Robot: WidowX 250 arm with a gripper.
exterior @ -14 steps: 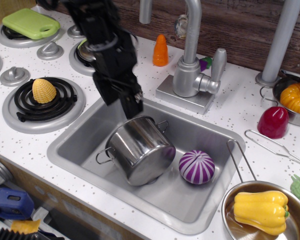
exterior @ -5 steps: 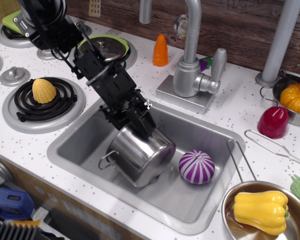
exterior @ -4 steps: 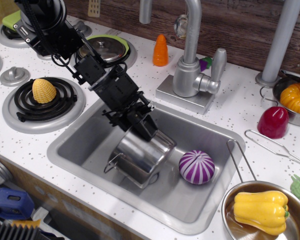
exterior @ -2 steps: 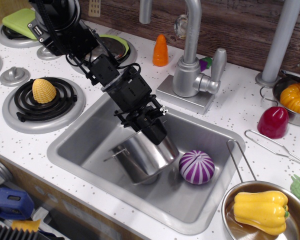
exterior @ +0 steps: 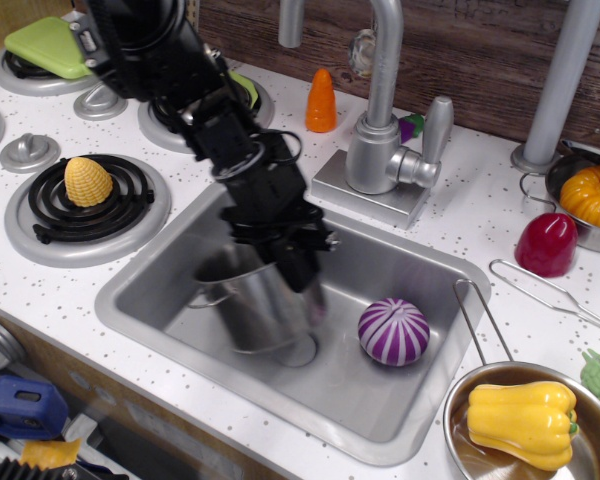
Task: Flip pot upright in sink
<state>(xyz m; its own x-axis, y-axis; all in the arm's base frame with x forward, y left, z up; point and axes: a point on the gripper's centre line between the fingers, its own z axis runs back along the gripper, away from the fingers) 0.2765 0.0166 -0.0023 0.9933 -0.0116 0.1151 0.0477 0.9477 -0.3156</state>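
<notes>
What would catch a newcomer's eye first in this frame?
The black arm reaches down into the grey sink, its claw at the rim of the shiny steel pot, which looks motion-blurred and nearly upright. Right of the pot lies a purple striped ball, and a yellow pepper sits in a pan at the lower right.

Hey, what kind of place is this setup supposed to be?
Most likely a toy play kitchen: a sink with a faucet, coil burners, and plastic food such as a yellow pepper.
</notes>
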